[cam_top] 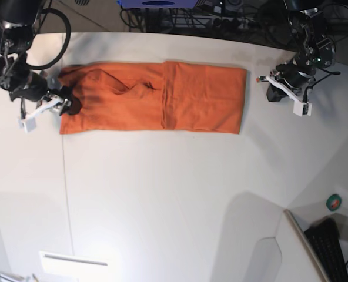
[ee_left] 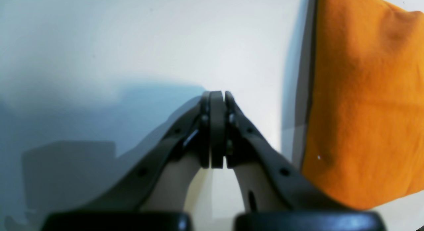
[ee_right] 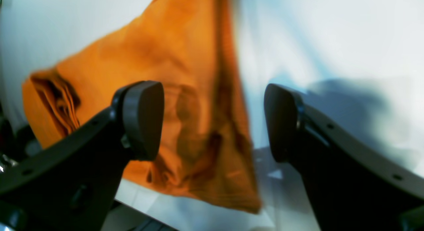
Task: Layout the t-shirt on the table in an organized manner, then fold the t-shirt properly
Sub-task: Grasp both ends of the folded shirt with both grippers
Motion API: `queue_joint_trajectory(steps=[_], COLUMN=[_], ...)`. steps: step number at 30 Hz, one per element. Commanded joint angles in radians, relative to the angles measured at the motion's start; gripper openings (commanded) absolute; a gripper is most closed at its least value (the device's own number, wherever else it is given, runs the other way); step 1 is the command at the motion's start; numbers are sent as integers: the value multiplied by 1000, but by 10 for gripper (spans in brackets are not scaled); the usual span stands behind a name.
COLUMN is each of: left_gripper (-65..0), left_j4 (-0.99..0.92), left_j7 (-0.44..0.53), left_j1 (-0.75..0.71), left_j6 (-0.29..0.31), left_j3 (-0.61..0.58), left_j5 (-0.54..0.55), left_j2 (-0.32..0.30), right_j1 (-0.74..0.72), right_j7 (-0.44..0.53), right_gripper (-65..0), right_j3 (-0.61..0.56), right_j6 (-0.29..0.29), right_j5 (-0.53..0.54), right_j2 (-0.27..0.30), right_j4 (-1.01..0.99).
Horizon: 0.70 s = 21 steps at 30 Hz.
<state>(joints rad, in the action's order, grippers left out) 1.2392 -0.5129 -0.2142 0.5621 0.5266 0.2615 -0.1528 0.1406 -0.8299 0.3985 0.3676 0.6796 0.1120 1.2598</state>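
The base view looks straight down on the table (cam_top: 162,194); both wrist views sit close, somewhat blurred, sharing the t-shirt (cam_top: 156,97).

- Under my arms is the table (cam_top: 162,194), white and smooth, with a thin dark seam at left.
- The t-shirt (cam_top: 180,97) lies flat on it, a long orange strip in the upper middle.
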Motion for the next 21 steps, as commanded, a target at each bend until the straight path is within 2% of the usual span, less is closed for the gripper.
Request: queue_joint_trajectory(steps=[1, 5, 11, 13, 16, 21], left_gripper=[-650, -650, -650, -650, -650, -650], left_j4=[14, 20, 20, 20, 20, 20], left_j7=[-5, -6, -6, -5, -3, -3], left_j1=[0, 0, -6, -8, -8, 0], left_j6=[5, 5, 5, 5, 5, 5], left_j3=[0, 0, -4, -55, -113, -158], left_j5=[-6, -6, -3, -1, -1, -1], left_j2=[-9, -8, -6, -6, -8, -4], right_j1=[9, 34, 35, 31, 29, 26], right_j7=[-16, 4, 45, 45, 45, 45], right_gripper=[-209, -210, -210, -216, -311, -545], right_j3=[-25, -69, -62, -62, -68, -68], right_j6=[1, 1, 0, -3, -5, -5], right_j5=[-4, -4, -4, -4, -4, -4], right_j2=[-1, -8, -4, -4, -4, -2], right_j4=[24, 54, 54, 54, 54, 54])
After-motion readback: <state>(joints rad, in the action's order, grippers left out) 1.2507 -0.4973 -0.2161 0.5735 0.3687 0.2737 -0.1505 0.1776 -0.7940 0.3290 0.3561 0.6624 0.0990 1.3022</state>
